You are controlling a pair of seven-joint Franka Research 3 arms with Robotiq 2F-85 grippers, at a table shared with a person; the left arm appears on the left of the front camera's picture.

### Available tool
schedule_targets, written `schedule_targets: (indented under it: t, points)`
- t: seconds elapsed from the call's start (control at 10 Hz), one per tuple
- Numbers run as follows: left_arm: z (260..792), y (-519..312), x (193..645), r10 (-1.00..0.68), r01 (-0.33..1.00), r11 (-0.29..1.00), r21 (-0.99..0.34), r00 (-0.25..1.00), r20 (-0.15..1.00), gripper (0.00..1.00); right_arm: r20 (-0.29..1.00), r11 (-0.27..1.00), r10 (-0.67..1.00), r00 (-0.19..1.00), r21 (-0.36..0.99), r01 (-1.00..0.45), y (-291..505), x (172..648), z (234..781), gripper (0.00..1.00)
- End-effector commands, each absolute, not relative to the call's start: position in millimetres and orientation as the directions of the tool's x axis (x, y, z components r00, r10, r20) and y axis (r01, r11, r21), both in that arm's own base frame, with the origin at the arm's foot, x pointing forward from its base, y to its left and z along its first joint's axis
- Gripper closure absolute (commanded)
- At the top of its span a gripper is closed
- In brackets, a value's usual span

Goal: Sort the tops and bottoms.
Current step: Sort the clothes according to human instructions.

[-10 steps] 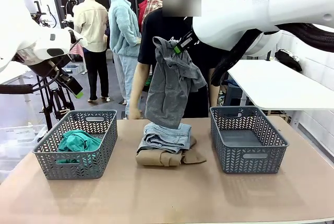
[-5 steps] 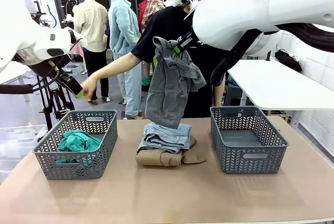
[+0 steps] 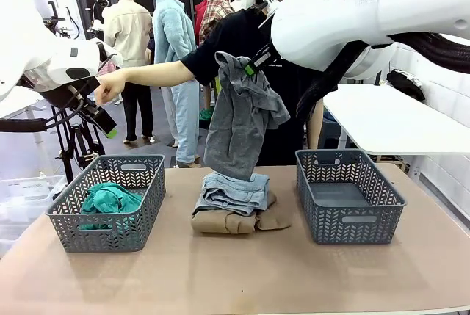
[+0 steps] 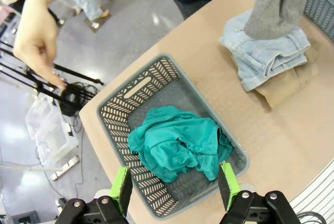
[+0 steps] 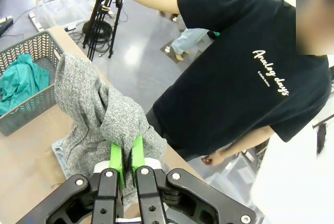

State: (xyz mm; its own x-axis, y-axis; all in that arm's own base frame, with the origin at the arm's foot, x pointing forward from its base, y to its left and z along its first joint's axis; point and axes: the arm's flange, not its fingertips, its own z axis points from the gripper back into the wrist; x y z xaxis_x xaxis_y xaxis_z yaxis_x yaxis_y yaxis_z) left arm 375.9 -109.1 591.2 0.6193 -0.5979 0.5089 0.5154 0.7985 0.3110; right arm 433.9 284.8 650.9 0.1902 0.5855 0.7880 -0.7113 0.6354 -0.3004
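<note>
Of three tops, the grey top (image 3: 239,120) hangs above the single pair of jeans (image 3: 233,192), pinched in the right arm's tightly closed jaws, the tan top (image 3: 228,222) lies under the jeans, and the teal top (image 3: 109,201) sits in the basket (image 3: 103,238) left of the jeans, below the left arm's wide-open, empty jaws, with a second basket (image 3: 351,228) right of the jeans on the counter (image 3: 235,278).

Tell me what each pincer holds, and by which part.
The right pincer pinches the grey top by a bunched upper fold. The left pincer is open and holds nothing.
</note>
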Motion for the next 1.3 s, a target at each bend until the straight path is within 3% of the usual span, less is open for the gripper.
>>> schedule_targets:
  t: [0.0,0.9,1.2]
  points:
    - [591,-109,375,-0.586,0.507,0.807,0.303,0.626,0.514,0.14,0.786,0.64,0.588,0.191,-0.307,-0.704,287,435,655,1.0]
    - [591,-109,376,-0.598,0.515,0.799,0.311,0.619,0.509,0.14,0.786,0.64,0.588,0.191,-0.307,-0.704,287,435,655,1.0]
    - [622,-74,348,-0.612,0.569,0.775,0.275,0.571,0.547,0.14,0.786,0.64,0.588,0.191,-0.307,-0.704,287,435,655,1.0]
